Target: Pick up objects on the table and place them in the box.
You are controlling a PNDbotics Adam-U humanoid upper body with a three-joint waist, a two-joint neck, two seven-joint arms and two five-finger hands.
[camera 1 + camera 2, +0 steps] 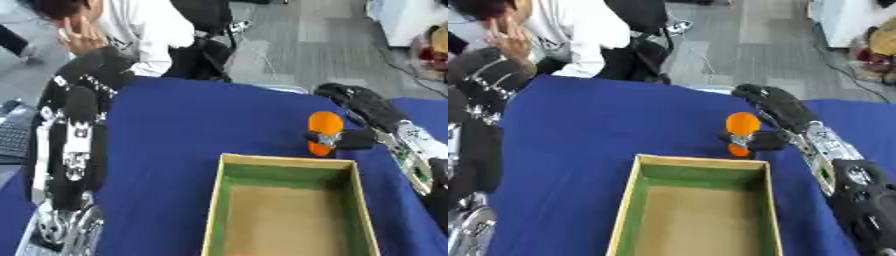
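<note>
Orange object [325,131], oblong, between open fingers of right hand [354,138], standing just beyond far rim of box [216,200], likely staged for drop-in. Box appears empty on blue counter [175,135]. Left hand in view with its arm at left.

there is one orange object [325,131], oval in shape. there is one box [215,210], open at the top, with green inner walls and a brown floor. there is one table with a blue cloth [184,135]. two robot hands show: one left hand [74,145] and one right hand [350,138].
</note>
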